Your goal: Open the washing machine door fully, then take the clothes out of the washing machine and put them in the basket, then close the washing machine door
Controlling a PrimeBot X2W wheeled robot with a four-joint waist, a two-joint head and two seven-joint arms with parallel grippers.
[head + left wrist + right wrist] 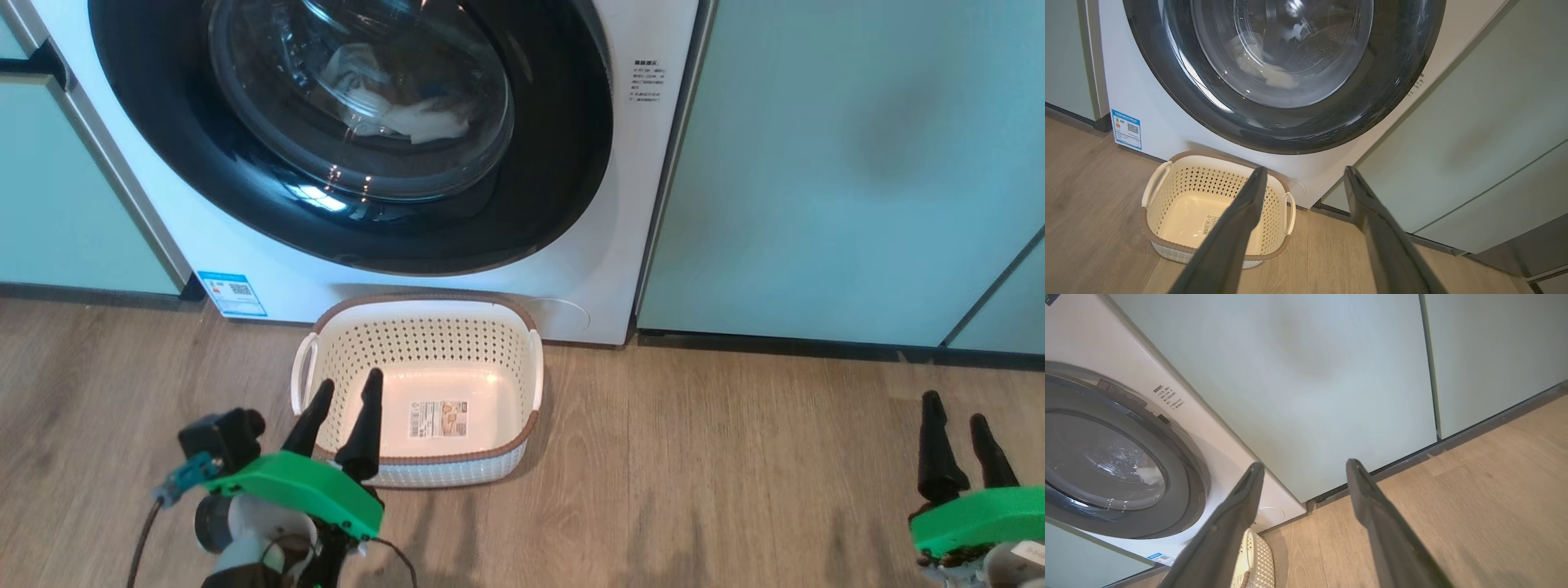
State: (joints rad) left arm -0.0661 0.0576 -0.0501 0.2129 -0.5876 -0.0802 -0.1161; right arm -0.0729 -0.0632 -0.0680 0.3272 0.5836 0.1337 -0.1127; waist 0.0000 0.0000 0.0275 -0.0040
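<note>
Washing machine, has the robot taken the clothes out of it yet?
Not yet, nothing is done. The washing machine door is shut, the clothes lie inside behind the glass, and the basket is empty. The left fingers and right fingers are open, holding nothing. To do: open the door, move the clothes, close it.

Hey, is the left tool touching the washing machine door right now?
Apart. The head view shows the left tool low by the basket, with the washing machine's white front between it and the washing machine door.

Pale green cabinet fronts (pixel 849 163) with a dark plinth (pixel 816 347) meet wood-plank floor (pixel 694 490).
</note>
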